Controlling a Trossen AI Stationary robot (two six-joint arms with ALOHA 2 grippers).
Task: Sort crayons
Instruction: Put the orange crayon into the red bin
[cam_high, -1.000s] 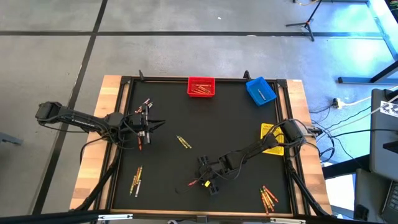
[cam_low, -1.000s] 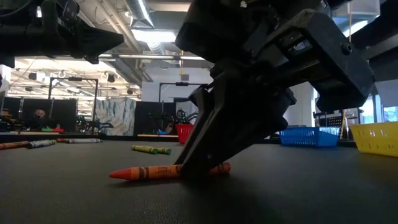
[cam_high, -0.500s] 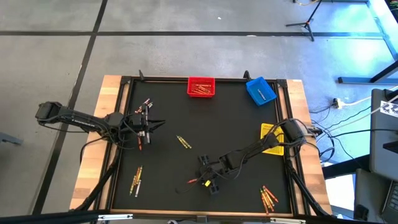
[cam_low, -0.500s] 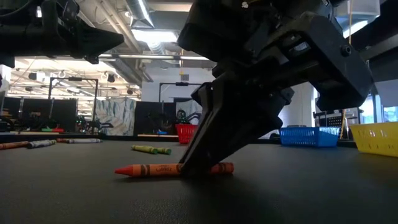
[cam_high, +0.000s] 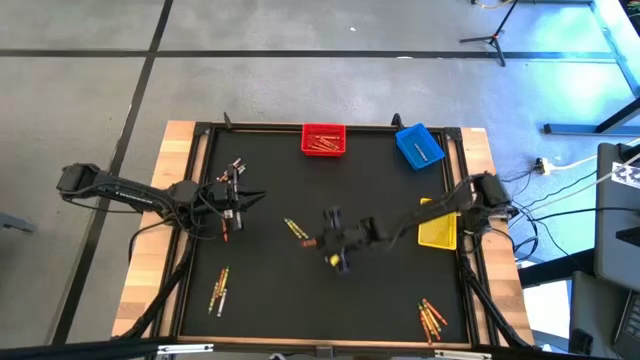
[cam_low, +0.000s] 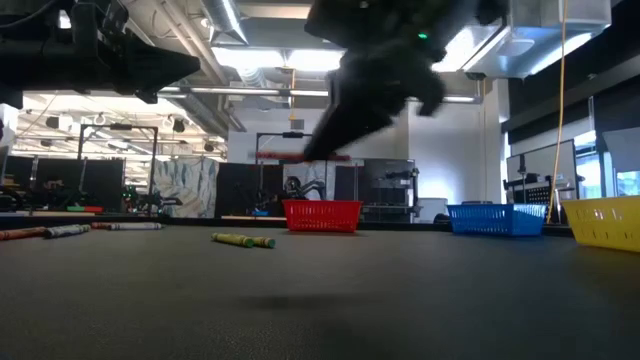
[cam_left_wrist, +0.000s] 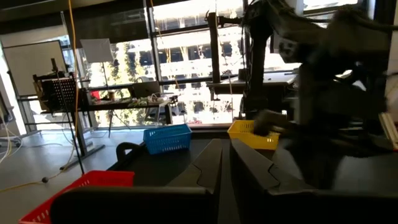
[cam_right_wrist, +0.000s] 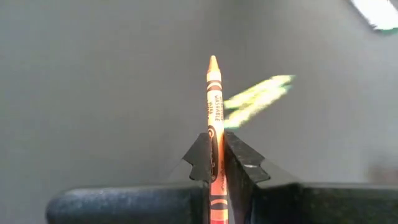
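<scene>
Above the middle of the black table (cam_high: 260, 300), the right gripper (cam_high: 322, 241) hangs in the air, well clear of the surface. Its two fingers (cam_right_wrist: 199, 158) are pressed together on an orange crayon (cam_right_wrist: 213, 112), which stands between them with its pointed end sticking out in front. In the view from above, the crayon shows only as a small orange bit at the tip of the gripper. Just beside the gripper, on the table, lies a pair of yellow-green crayons (cam_high: 294, 229).

On the left side of the table the left gripper (cam_high: 240, 203) waits, with its fingers (cam_left_wrist: 208, 165) nearly together and nothing between them that I can see. Near it lie some crayons (cam_high: 234, 169), and one red crayon (cam_high: 225, 234) is just below the gripper in the view from above.

More crayons are scattered on the table. One small group (cam_high: 219, 288) lies near the front left corner, and another group (cam_high: 431, 316), red and orange, lies near the front right corner. From the table height, I can see the yellow-green pair (cam_low: 243, 240) in the middle and a few crayons (cam_low: 45, 232) far to the side.

Three bins stand on the table. A red bin (cam_high: 323, 139) at the far edge already has several red crayons inside. A blue bin (cam_high: 419, 145) stands at the far right corner, and a yellow bin (cam_high: 437, 228) stands at the right edge, partly behind the right arm.
</scene>
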